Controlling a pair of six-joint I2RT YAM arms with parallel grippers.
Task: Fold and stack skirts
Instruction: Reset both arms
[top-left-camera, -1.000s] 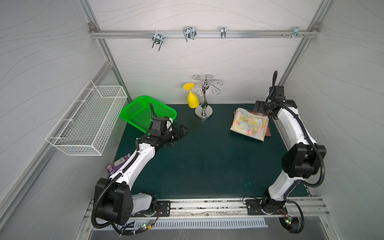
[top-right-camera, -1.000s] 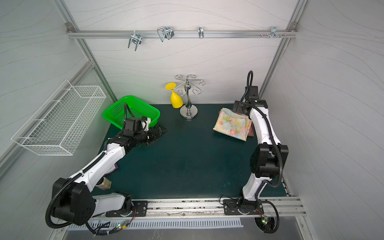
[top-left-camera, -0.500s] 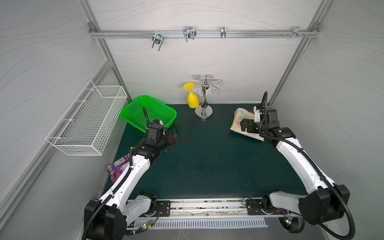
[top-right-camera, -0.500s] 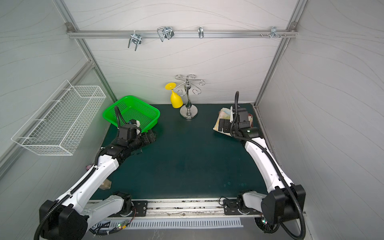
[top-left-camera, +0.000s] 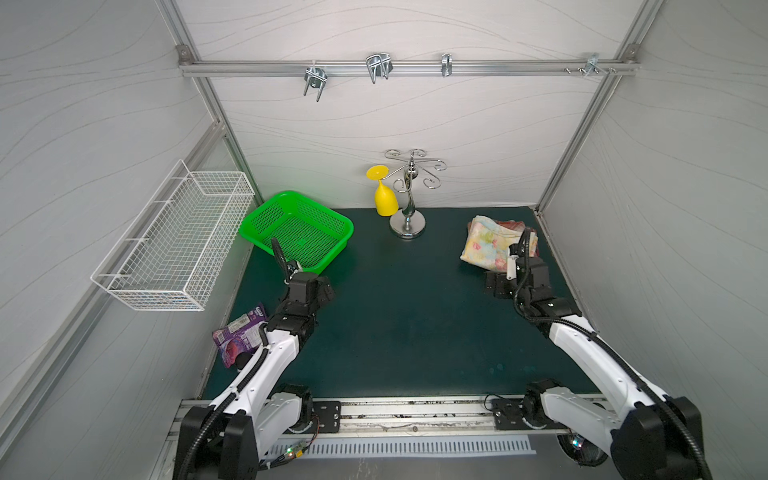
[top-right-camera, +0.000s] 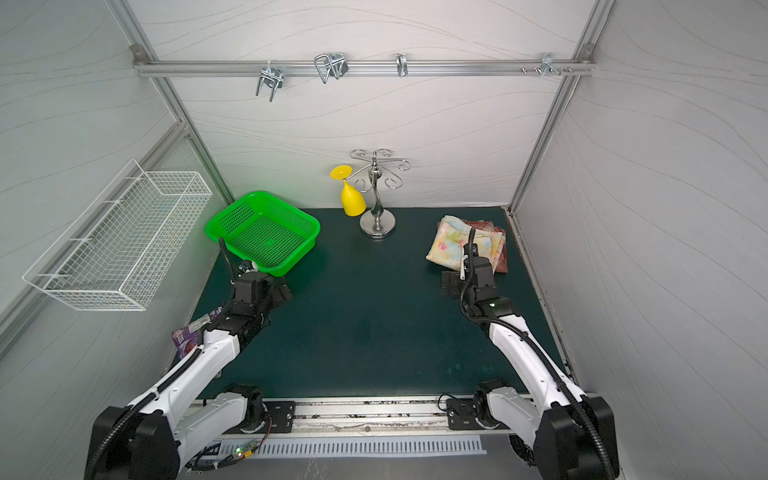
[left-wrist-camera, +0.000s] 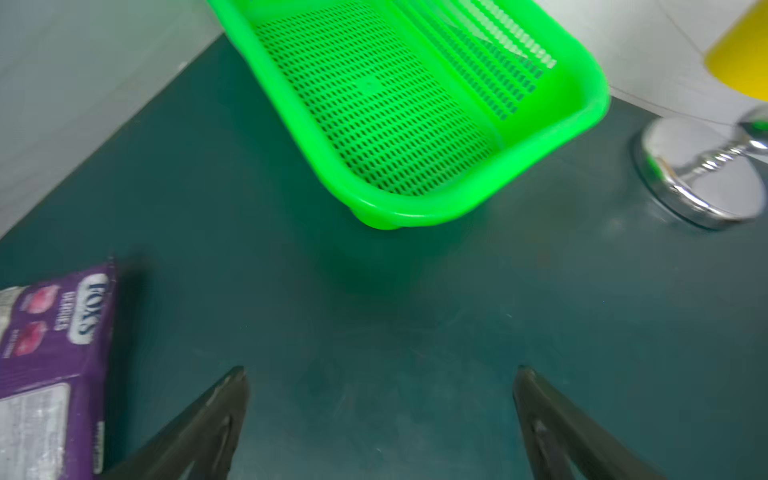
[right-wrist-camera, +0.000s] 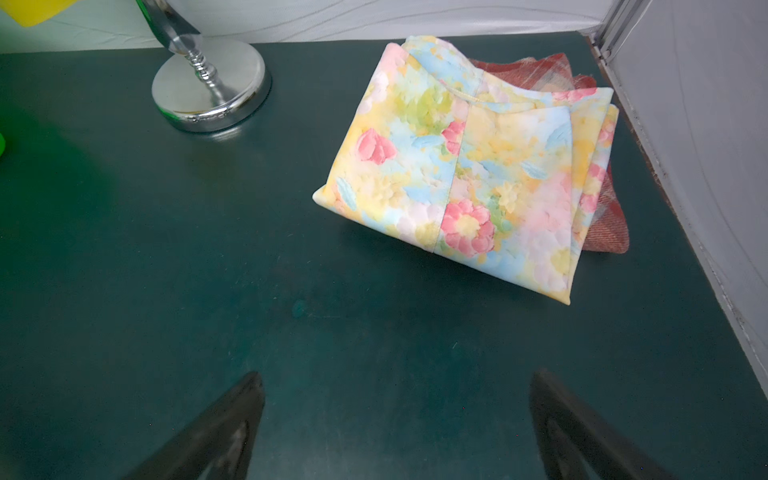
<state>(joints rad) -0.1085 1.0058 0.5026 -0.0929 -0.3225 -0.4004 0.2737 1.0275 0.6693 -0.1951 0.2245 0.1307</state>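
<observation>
- Skirts lie free of the tool. The right gripper has drawn back from over them toward its base, jaws spread wide with nothing between them.
- The left gripper has likewise pulled back from the bright green perforated plastic basket. Its jaws are wide and empty above the bare dark green mat.
- Judgement: both arms retreating open from a settled pile suggests the fold-and-stack is done, or nearly so.
- The stack sits in the far right corner of the mat, just beyond the right gripper.
- On top is the thin pale yellow-blue skirt with pink flowers. It is smooth and folded to a flat rough rectangle, with one seam down the middle.
- Beneath it is the thick red-brown and cream plaid skirt, coarse-woven. It peeks out on the wall side, so the edges are not quite aligned.
- Further out stand the polished chrome stand with a round base and, beside the left gripper, the crinkled purple snack wrapper.
</observation>
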